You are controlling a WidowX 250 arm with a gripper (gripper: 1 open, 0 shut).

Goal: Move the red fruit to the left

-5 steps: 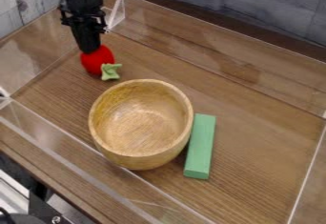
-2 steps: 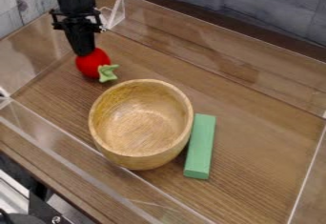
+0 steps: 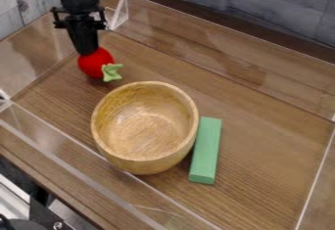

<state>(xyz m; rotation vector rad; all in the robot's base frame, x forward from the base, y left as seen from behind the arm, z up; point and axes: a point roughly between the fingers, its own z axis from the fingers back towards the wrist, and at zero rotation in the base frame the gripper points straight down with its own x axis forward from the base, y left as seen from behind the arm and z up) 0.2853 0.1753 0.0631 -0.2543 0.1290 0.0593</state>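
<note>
The black pincer [image 3: 88, 49] is pressed down onto the small red rounded toy fruit [image 3: 94, 66] directly beneath it. That is only a press from above, so a quick sideways move could let the fruit roll toward the round wooden bowl [image 3: 144, 126] below.

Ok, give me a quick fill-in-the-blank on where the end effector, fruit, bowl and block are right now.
1. The end effector is pressed down onto the ____ fruit.
2. The wooden bowl holds ____ inside it.
3. The flat green block lies on the table to the ____ of the bowl in the picture.
4. The fruit's leafy stem points toward the ____.

Missing words: red; nothing; right; bowl
</note>
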